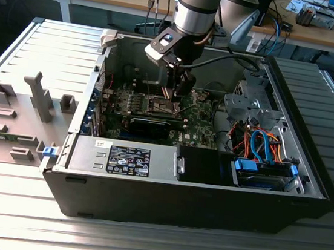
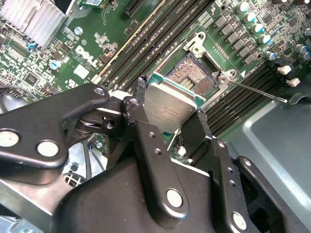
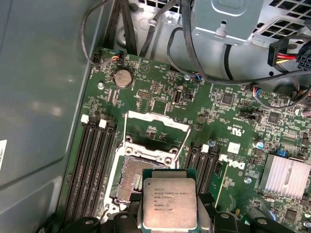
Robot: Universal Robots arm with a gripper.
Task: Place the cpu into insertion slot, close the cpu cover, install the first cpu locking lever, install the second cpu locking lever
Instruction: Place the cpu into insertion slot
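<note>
Placement of the chip in the socket is judged to be the step in hand. In the exterior view, the arm [image 1: 197, 7] is seen reaching down into the open computer case [image 1: 207, 191], which lies on the ribbed tabletop [image 1: 9, 215]. The jaws are held low over the green circuit board [image 1: 201, 120], near its middle. Whether anything is touched cannot be told from there.

In the second wrist view, the chip [image 2: 170, 109] is seen clamped by its edges between the jaws, silver face up. It is held partly over the socket [image 2: 194, 73], whose dark centre lies uncovered. A thin lever [image 2: 257, 91] is swung out to one side, apart from the socket.

In the first wrist view, the chip [image 3: 169, 201] is seen overlapping one corner of the socket [image 3: 131, 177]. The cover [image 3: 156, 120] is raised on the far side, clear of the opening.

The chip seems not yet squared over the socket. It is best centred, its edges set parallel to the silver rim, then kept level and lowered straight, never dragged across the fine contacts. The grip should be loosened only once the chip rests flat inside the rim, and no pressing should be needed.
</note>
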